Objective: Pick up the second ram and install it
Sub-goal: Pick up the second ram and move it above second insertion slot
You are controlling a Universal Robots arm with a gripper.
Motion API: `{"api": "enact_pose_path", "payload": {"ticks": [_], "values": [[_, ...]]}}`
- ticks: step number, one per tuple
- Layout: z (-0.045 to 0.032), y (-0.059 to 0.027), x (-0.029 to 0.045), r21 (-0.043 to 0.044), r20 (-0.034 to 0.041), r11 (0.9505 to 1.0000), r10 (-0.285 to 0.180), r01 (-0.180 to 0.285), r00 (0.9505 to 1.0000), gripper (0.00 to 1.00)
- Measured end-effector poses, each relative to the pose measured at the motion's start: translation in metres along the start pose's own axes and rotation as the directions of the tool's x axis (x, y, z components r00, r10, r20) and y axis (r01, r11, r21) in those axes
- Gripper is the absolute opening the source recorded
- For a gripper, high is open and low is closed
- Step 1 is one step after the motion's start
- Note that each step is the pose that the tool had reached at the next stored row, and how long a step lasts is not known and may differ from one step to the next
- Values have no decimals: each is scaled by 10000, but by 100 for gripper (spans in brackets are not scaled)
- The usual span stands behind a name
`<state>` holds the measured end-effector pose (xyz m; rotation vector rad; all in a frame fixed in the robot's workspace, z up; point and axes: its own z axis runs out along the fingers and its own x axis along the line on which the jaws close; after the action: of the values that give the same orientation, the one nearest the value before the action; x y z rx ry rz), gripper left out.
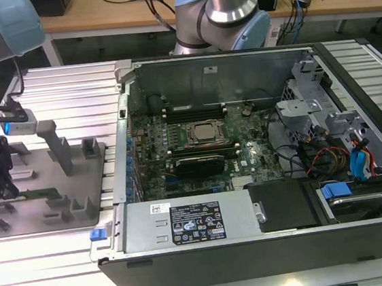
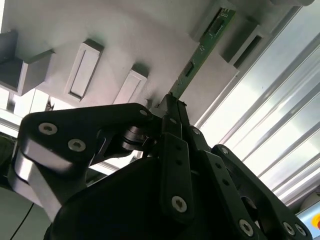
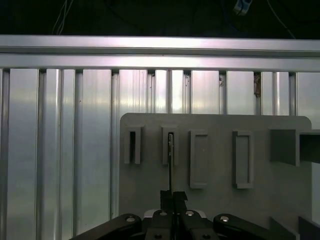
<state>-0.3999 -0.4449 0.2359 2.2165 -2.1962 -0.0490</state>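
Note:
The second ram (image 2: 200, 52) is a thin green board stick standing on edge in the slots of the grey fixture plate (image 2: 150, 35). In the exterior view the ram (image 1: 43, 195) lies low on the plate (image 1: 90, 186) at the exterior view's left. My gripper (image 2: 170, 106) is shut on the middle part of the stick, whose far end still sits in a slot block. In the first wrist view the ram (image 3: 170, 162) shows edge-on, running from my gripper (image 3: 173, 196) into a slot. In the exterior view my gripper (image 1: 0, 185) hangs over the plate's left part.
An open computer case (image 1: 365, 241) lies to the exterior view's right, with the motherboard (image 1: 247, 161), a square processor (image 1: 204, 133) and dark memory slots (image 1: 194, 110). Upright posts (image 1: 58, 149) rise from the fixture plate. Ribbed aluminium table (image 3: 60, 150) surrounds the plate.

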Motion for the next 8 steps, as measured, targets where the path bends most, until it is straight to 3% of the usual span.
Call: {"api": "enact_pose_path", "payload": {"ticks": [4, 8], "values": [[-37, 2, 0, -3, -2, 10000, 0, 0, 10000, 9], [-126, 5, -1, -3, -2, 10000, 0, 0, 10000, 9]]}}
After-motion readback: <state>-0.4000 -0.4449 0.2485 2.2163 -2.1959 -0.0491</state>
